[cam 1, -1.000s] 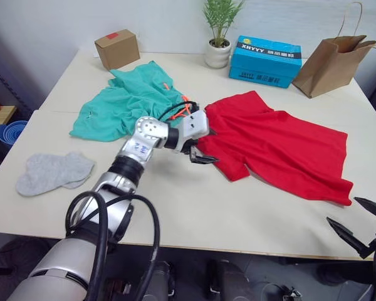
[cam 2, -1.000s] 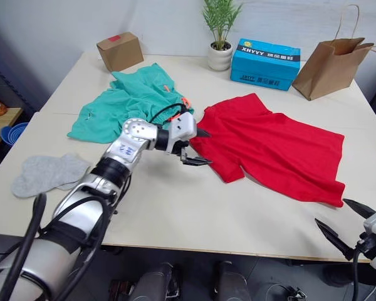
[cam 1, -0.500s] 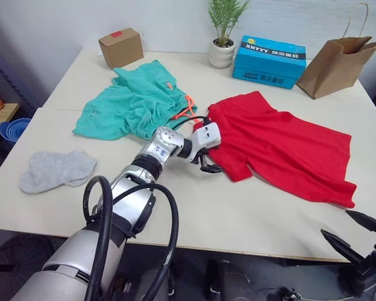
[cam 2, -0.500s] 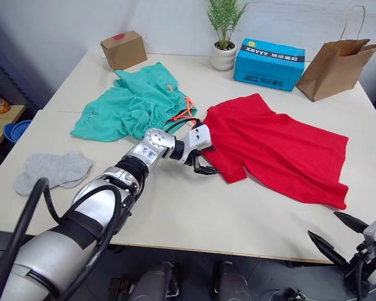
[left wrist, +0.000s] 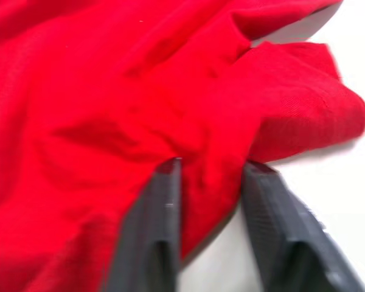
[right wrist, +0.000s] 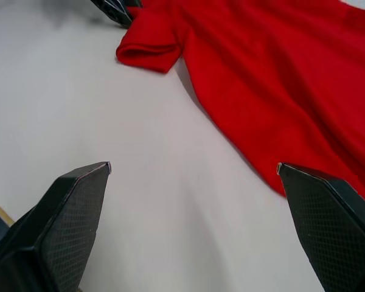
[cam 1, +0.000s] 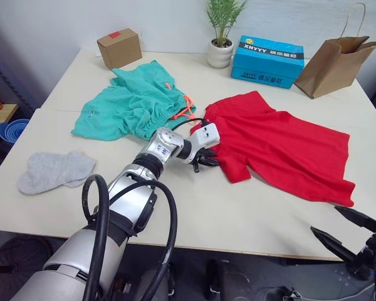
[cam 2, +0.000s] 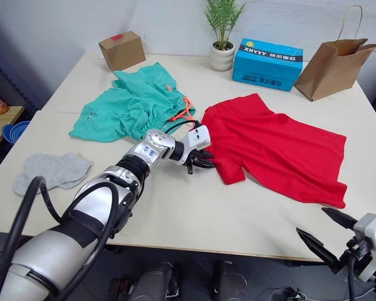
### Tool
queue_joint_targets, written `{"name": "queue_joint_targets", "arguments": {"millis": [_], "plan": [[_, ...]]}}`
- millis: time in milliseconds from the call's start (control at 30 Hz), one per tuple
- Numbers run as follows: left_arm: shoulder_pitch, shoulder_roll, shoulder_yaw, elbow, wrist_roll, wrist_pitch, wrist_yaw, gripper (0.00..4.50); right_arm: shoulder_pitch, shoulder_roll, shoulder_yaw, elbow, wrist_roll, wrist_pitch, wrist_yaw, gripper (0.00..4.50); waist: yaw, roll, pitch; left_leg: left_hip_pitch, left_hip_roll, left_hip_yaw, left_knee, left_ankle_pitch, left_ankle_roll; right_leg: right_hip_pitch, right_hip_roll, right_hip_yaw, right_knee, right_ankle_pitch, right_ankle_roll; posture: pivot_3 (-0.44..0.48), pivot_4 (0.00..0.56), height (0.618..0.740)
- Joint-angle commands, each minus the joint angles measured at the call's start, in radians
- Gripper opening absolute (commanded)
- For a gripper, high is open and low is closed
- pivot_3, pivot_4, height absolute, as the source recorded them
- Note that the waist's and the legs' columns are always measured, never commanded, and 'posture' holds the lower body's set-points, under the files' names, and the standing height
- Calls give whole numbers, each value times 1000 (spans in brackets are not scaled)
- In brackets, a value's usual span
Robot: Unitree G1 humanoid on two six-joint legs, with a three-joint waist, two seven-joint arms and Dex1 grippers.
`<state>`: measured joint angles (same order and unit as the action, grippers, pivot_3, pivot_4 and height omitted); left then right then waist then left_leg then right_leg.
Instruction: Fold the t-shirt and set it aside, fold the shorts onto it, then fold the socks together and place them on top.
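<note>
Left hand point(cam 1: 208, 162) at t-shirt's point(cam 1: 282, 147) near sleeve edge.

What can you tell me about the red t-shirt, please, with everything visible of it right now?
The t-shirt is plain bright red, short-sleeved, of soft cotton-like knit. It lies unfolded and rumpled on the pale table, spread diagonally, right of the shorts. The near sleeve sticks out toward the table's front edge. The left gripper is at the shirt's left edge by that sleeve; in the left wrist view red cloth sits between its parted fingers. The right gripper hangs open, clear of the shirt.
</note>
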<state>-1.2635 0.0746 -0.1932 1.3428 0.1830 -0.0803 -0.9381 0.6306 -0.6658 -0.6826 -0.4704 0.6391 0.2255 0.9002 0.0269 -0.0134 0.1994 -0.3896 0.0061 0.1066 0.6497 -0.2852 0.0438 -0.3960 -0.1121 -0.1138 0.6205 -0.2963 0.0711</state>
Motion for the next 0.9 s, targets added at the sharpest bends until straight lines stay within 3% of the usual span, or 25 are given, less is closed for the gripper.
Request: {"name": "queue_joint_targets", "arguments": {"millis": [33,233,367,600,767,900], "plan": [[33,27,8,-26,4,-17,-29,72,-17,9,4,-38,10,12,-18,4500,-2,0,0,0,0,0,0,0,0,0,0,0,0,0,0,0,150,740],[168,156,33,-195,-44,-6,-168,72,-52,5,41,-46,-5,25,-24,4500,-13,0,0,2,1,1,0,1,-1,0,1,1,1,0,0,0,150,740],[350,255,46,-531,-93,117,-208,72,-77,-25,80,-25,-39,24,3,4500,-25,0,-1,3,1,2,0,2,-4,0,1,3,3,0,0,0,150,740],[656,407,72,-1104,-143,393,-168,72,-119,-78,119,19,-91,6,72,4500,-28,1,-2,4,2,2,0,2,-5,1,1,5,4,0,0,0,150,740],[808,488,78,-1331,-208,454,-185,72,-129,-108,126,36,-105,9,111,4500,-23,1,-2,4,2,2,1,2,-4,1,0,5,4,0,0,0,150,740],[868,523,100,-1386,-270,413,-196,72,-135,-127,127,42,-112,17,135,4500,-20,2,-2,4,2,2,0,2,-4,1,0,5,3,0,-1,0,150,740]]}}
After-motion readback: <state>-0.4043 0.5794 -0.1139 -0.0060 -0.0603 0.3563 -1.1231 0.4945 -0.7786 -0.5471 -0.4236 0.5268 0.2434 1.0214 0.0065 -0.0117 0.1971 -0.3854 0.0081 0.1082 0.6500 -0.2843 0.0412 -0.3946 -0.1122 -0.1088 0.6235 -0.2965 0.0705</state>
